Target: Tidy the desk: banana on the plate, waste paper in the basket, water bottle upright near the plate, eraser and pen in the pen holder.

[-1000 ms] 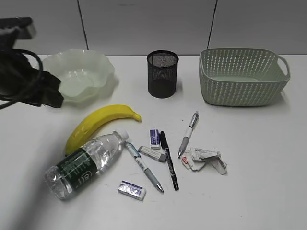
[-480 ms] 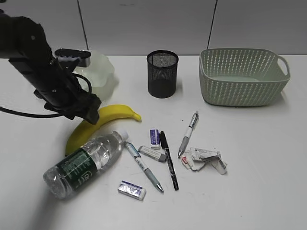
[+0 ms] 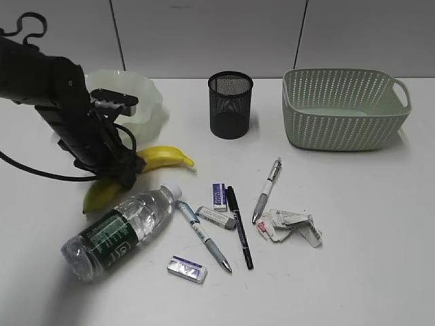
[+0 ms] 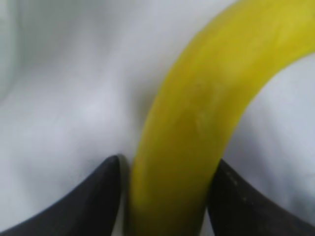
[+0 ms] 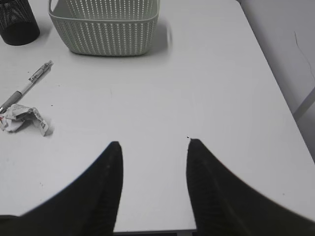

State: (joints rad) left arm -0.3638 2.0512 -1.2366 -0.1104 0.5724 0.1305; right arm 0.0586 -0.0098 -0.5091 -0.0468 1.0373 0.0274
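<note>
The yellow banana (image 3: 163,157) lies on the white desk (image 3: 367,258). My left gripper (image 3: 129,173) is down over its middle. In the left wrist view the two fingers (image 4: 168,160) straddle the banana (image 4: 221,88). The right finger touches it and a thin gap shows at the left finger. The wavy green plate (image 3: 146,95) stands behind my arm, partly hidden. The water bottle (image 3: 122,231) lies on its side. The waste paper (image 3: 292,226) lies right of the pens and also shows in the right wrist view (image 5: 22,115). My right gripper (image 5: 152,142) is open and empty over bare desk.
The black mesh pen holder (image 3: 230,105) and the green basket (image 3: 343,109) stand at the back. Three pens (image 3: 268,190) (image 3: 239,227) (image 3: 204,238) and three erasers (image 3: 219,195) (image 3: 216,217) (image 3: 187,269) lie mid-desk. The desk's right edge (image 5: 275,88) is near the right gripper.
My left arm swung in from the left and came down over the banana. The banana has shifted slightly to the left. Nothing else moved.
</note>
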